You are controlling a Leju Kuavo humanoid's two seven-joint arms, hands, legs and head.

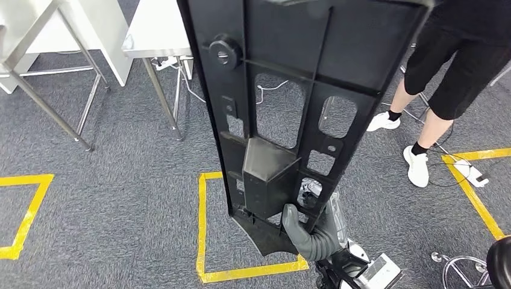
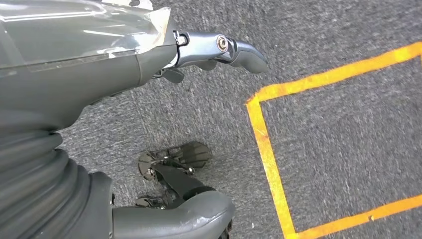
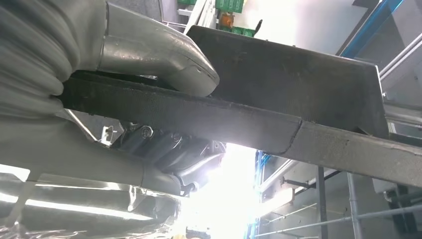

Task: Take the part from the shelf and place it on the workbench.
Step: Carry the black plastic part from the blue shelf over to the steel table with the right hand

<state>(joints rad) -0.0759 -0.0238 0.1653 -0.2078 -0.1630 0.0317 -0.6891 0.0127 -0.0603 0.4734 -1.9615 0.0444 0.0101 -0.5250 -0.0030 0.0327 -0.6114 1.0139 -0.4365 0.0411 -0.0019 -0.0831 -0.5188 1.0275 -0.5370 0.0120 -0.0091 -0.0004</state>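
A long black plastic part point(image 1: 289, 114) is filling the middle of the head view, standing nearly upright and leaning slightly, with cut-out windows, a round knob near its top and a box-shaped bulge lower down. The right hand point(image 1: 310, 235) is gripping it at its lower end, the grey thumb pressing on the front face. In the right wrist view the thumb point(image 3: 164, 55) is lying on one side of the part's edge point(image 3: 239, 117) and the darker fingers point(image 3: 164, 149) are curling against the other side, clamping it.

The left hand point(image 2: 219, 50) is hanging over the grey carpet point(image 2: 338, 134), holding nothing, its fingers slightly bent and apart.

On the carpet, yellow tape point(image 1: 202, 229) is marking out squares. A metal-legged table point(image 1: 153, 36) is standing at the back left. At the right, a person point(image 1: 446, 78) in black shorts and white shoes is standing just beside another tape line.
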